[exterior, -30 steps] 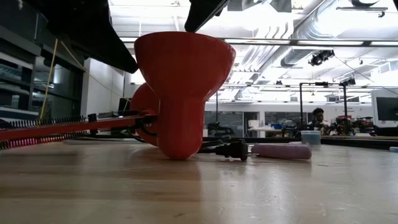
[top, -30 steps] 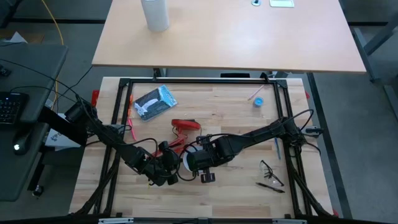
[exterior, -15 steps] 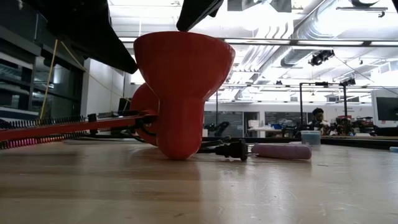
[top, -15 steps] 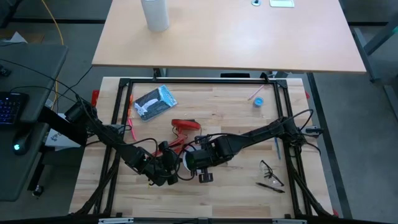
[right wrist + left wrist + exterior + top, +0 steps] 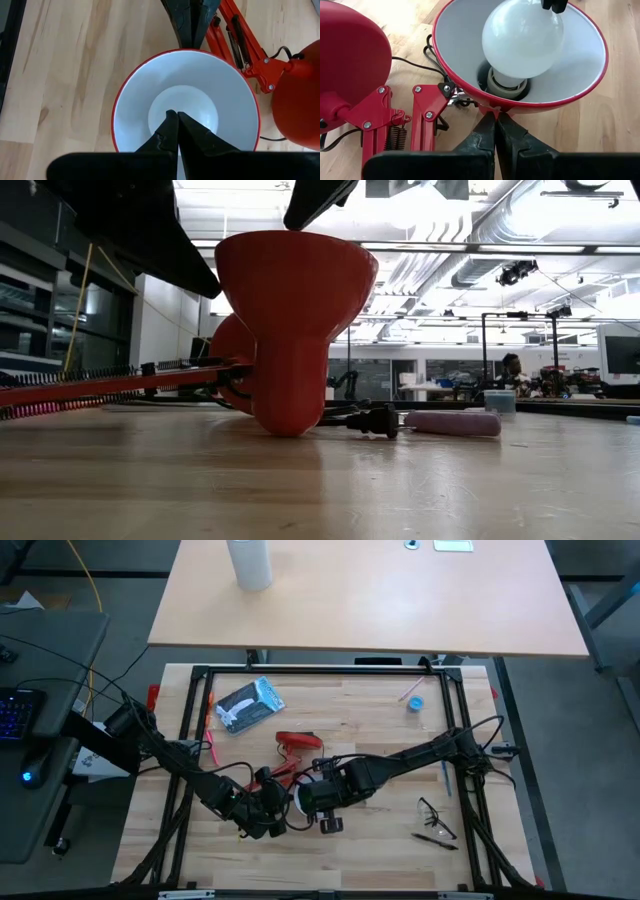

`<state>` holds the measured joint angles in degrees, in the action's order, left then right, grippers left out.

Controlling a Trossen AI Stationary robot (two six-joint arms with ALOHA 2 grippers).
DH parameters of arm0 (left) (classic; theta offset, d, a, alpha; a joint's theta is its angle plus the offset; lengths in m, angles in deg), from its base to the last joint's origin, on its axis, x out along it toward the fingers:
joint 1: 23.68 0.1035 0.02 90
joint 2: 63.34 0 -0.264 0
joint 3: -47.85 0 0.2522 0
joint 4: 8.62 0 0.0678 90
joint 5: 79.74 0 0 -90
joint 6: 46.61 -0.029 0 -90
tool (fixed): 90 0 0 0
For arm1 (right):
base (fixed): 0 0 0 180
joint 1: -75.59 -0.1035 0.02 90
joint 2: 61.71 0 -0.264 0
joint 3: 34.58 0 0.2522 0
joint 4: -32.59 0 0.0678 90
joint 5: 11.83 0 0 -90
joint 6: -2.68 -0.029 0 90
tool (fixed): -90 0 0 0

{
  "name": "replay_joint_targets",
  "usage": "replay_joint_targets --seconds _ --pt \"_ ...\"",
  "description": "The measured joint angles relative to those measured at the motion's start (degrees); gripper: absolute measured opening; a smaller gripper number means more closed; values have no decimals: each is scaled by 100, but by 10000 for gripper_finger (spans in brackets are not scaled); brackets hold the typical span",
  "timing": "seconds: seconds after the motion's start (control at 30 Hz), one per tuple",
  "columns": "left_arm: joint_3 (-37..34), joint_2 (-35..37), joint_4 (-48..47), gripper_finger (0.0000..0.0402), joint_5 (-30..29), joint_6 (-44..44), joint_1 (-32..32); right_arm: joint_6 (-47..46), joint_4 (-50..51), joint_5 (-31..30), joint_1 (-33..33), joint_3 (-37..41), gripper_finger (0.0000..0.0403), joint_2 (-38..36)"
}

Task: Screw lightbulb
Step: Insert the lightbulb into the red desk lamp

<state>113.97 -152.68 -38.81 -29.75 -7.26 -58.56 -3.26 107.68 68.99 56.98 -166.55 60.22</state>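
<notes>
Left gripper (image 5: 496,131) shut against outside of red lamp shade (image 5: 470,90), below its rim. Lightbulb (image 5: 522,40) seated in socket at shade centre. Right gripper (image 5: 177,131) above bulb; closed and empty. Risk: cross-threading if bulb tilts; shade slipping under torque.

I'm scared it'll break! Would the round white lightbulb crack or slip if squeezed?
Probably fragile: the round white lightbulb looks like thin frosted glass. It is likely slippery too, being smooth and rounded. It probably won't roll away, since its base sits in the socket of the red lamp shade.
</notes>
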Motion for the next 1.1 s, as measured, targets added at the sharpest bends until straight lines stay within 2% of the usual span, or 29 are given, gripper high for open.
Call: replay_joint_targets --seconds 0.27,0.57,0.97,1.03,1.1 --pt "0 0 -2 0 0 -1 0 282 -190 -27 2 -105 0 -38" --pt "0 57 -167 0 9 0 -34 294 110 -132 0 -105 0 -155" --pt "0 904 -1399 0 -22 225 -228 -647 686 -139 -65 -53 0 -540" --pt "-2 1152 -1289 0 -31 226 -276 -743 653 -84 -121 140 0 -540" --pt "8 1379 -757 0 107 -128 -282 -872 529 40 -186 373 0 -540"
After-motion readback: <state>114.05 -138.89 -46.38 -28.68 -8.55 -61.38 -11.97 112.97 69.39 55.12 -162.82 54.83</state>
